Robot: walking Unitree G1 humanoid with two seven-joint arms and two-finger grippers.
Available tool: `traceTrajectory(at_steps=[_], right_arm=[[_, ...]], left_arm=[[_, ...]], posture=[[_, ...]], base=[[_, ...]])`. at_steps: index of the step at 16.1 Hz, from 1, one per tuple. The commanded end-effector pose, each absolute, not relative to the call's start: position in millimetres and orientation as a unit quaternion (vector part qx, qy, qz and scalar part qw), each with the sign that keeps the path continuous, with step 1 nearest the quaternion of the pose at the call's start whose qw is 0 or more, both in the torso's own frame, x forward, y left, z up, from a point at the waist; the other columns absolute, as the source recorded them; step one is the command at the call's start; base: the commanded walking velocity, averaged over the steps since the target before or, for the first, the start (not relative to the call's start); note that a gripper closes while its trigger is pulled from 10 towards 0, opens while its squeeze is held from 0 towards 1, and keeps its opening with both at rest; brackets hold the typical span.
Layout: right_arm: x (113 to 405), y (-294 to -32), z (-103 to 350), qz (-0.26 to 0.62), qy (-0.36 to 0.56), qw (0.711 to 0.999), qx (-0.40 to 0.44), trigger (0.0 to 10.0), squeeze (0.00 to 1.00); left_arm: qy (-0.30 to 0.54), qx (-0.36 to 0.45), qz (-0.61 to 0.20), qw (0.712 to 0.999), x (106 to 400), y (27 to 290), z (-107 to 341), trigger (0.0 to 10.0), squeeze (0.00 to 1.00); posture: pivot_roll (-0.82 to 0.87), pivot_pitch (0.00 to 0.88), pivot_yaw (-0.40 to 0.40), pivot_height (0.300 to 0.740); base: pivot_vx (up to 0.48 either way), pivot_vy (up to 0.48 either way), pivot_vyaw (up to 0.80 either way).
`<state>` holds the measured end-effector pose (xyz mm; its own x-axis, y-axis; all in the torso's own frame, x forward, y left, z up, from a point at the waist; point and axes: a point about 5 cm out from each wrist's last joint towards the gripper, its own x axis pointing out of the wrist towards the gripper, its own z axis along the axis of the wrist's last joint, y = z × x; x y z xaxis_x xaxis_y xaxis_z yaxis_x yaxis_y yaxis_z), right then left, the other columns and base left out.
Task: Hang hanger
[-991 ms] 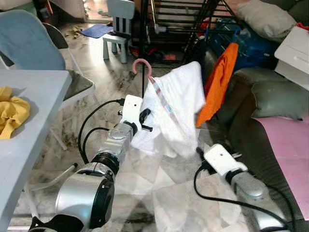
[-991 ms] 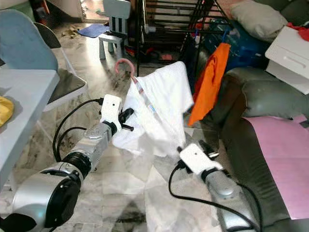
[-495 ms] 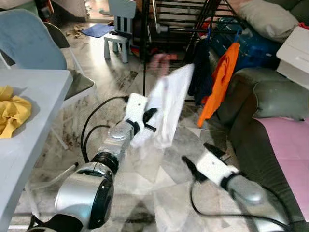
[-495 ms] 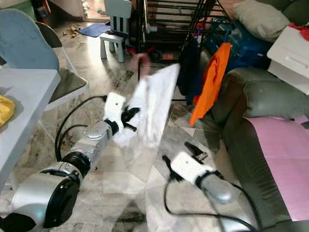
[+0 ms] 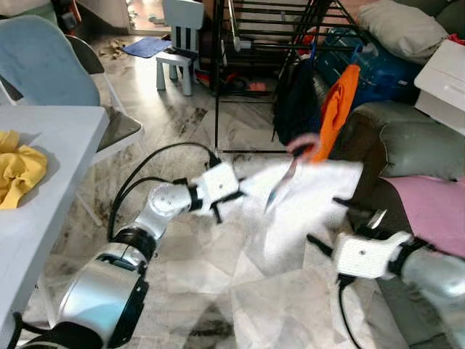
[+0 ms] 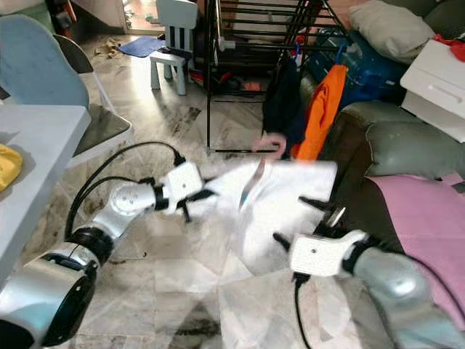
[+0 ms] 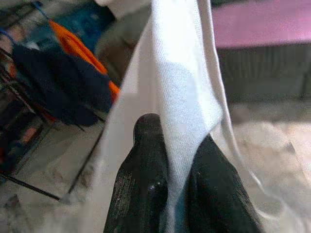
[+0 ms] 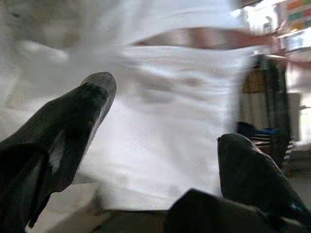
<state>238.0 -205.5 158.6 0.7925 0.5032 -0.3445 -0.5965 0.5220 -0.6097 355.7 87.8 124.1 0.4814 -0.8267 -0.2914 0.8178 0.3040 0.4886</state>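
left gripper [image 5: 234, 190]: my fingers pinched tight on the edge of the white garment [image 5: 309, 207]; left wrist view shows the cloth clamped between both black fingers [image 7: 146, 170].
right gripper [image 5: 340, 222]: fingers spread wide, nothing in them, low and to the right of the garment, aimed at the cloth; right wrist view has white fabric across the gap between the fingertips [image 8: 87, 97].
hanger [image 5: 299, 147]: pink hook pokes out above the garment's top edge, blurred, tilted over toward my right; the rest is inside the cloth, a thin pink-and-blue line slants down from the hook.
garment position: held out in the air over the marble floor [image 5: 182, 131], stretched roughly sideways from left gripper toward the sofa [image 5: 407, 156]. Motion blur, edges soft.
drying rack [image 5: 261, 29]: black frame, ahead of me, beyond the hanger; orange garment [image 5: 336, 105] and a dark one already hang on its right side.
key relation: hook lies between my two grippers, rack rail above and beyond it. Long axis of hanger runs more up-down than sideways, hook end up. Right gripper nearer the hook, left holds the far cloth edge.
judgement: hook not yet on the rail; it needs lifting forward and up to the rack. Cloth-only grip means the hanger may swing or slip.
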Motion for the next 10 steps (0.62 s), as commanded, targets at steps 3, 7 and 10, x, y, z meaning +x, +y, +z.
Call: traceTrajectory(at_steps=[3, 7, 10], right_arm=[[235, -219, 168, 0.296, 0.069, 0.869, -0.390, 10.0, 0.00], [231, -241, 162, 0.274, 0.103, 0.877, -0.380, 10.0, 1.00], [233, -241, 155, 0.291, 0.114, 0.869, -0.384, 10.0, 0.78]], left_arm=[[-0.033, 0.319, -0.544, 0.776, 349, 77, 125, 0.0, 0.00], [-0.063, 0.294, -0.576, 0.760, 344, 75, 131, 0.0, 0.00], [-0.077, 0.281, -0.614, 0.733, 336, 73, 128, 0.0, 0.00]], posture=[[0.00, 0.000, -0.034, 0.740], [0.00, 0.000, -0.032, 0.740], [0.01, 0.000, -0.035, 0.740]], base=[[0.000, 0.000, 0.00], [0.000, 0.000, 0.00], [0.000, 0.000, 0.00]])
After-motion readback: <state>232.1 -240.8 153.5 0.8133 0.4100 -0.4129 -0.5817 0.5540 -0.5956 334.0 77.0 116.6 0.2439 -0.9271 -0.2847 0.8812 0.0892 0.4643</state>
